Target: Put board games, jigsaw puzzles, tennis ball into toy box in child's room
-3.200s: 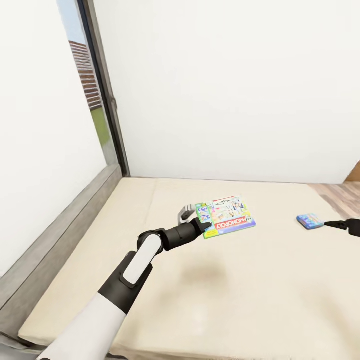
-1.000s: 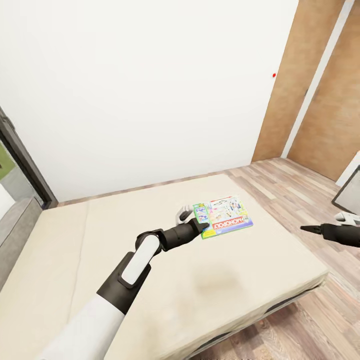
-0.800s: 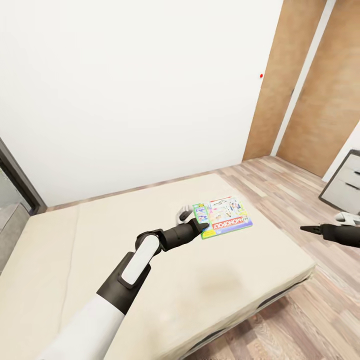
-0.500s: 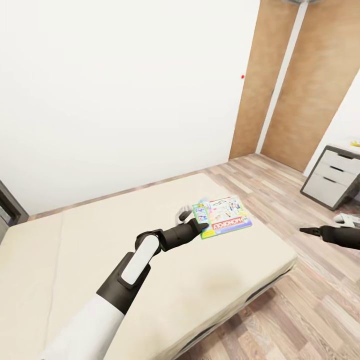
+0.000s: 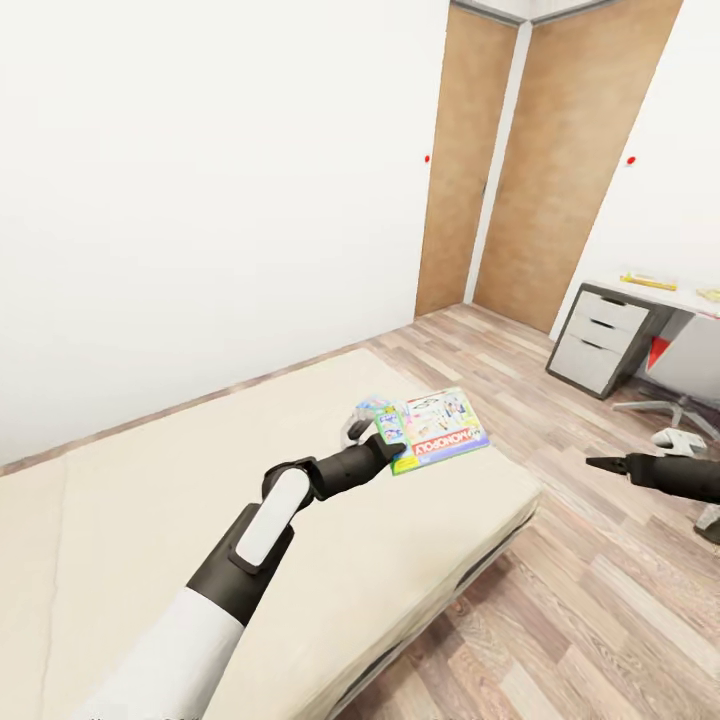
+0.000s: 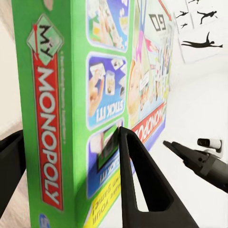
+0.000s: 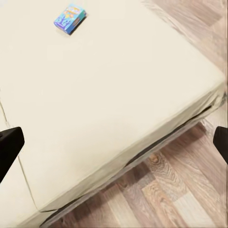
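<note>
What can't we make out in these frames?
- Table: head view, cut off by the right edge; the yellow items on it are too small to identify.
- Small blue game box: right wrist view, print too small to read.
- Right tool: head view, seen side-on, so open or shut is unclear.
- Monopoly box: left wrist view, cropped by the frame edges.

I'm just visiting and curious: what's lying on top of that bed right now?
On the bed lies one small blue game box, near a far edge. The Monopoly box is held above the mattress by the left gripper, not resting on it. The box hides the mattress beneath.
</note>
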